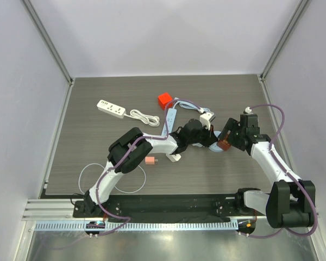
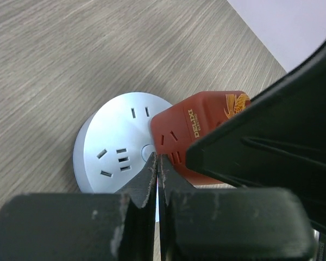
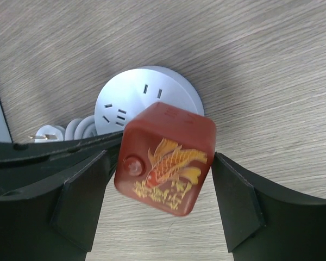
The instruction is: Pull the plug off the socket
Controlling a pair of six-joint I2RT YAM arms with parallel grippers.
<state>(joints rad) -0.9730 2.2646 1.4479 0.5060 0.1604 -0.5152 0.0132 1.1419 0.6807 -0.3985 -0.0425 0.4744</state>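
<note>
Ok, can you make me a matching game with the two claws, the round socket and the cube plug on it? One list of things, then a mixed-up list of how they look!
Things:
1. left claw
2. right claw
3. round socket
4. cube plug

How they look:
A. red
B. white
C. open, one finger on each side of the cube plug
D. shut tight

Right pairs: 1-D, 2-C, 3-B, 4-A.

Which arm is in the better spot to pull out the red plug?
Right. The right gripper is open around the red plug; the left gripper is shut, tips at the white socket.
</note>
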